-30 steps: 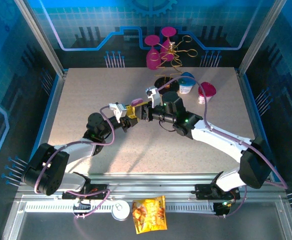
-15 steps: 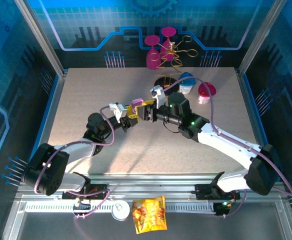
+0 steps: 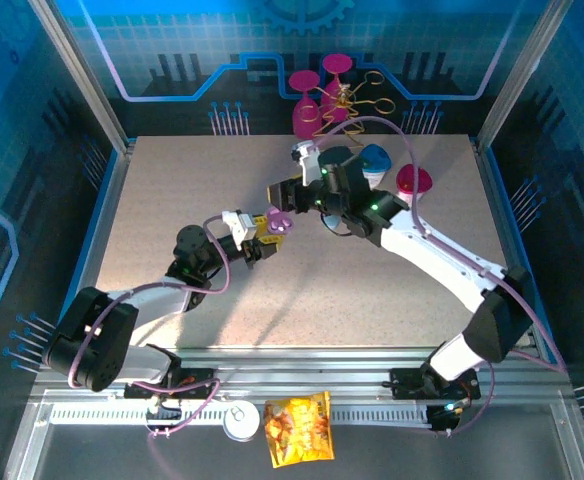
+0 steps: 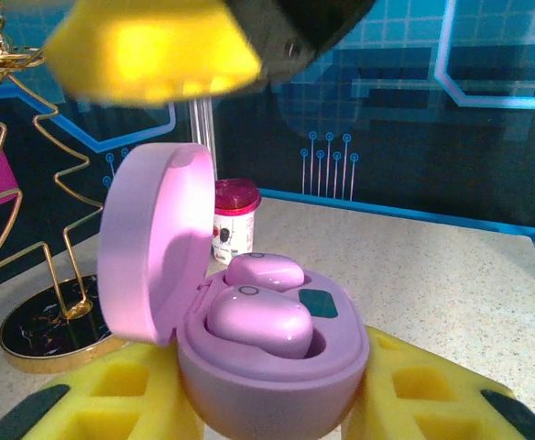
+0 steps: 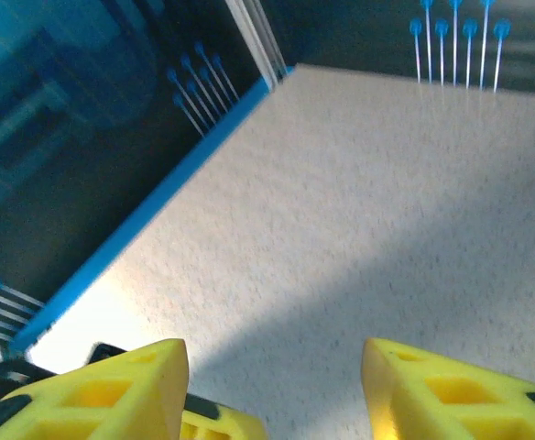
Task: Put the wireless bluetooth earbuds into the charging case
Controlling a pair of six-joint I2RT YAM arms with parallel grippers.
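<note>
Top view: the left gripper (image 3: 268, 228) clamps the pink charging case (image 3: 274, 216) mid-table; the right gripper (image 3: 282, 194) hangs just beyond it.

Left wrist: the case lid (image 4: 153, 238) is open, two lilac-pink earbuds (image 4: 260, 321) sit inside, and yellow fingers (image 4: 423, 394) touch both sides.

Right wrist: fingers (image 5: 112, 390) are spread wide and empty above the table (image 5: 368, 183).

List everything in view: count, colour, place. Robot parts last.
case: 1, lilac, lid open, held in the left pincer
earbuds: 2, lilac, seated in the case
goblets: 2, magenta, back edge
wire tree: 1, gold, on a black disc, back edge
blue-lidded cup: 1, white, back right
pink-lidded cup: 1, white, back right
snack bag: 1, yellow, front rail
round tin: 1, white, left of the bag
table: 1, speckled beige
left pincer: yellow pads, shut on the case
right pincer: yellow pads, open, empty
</note>
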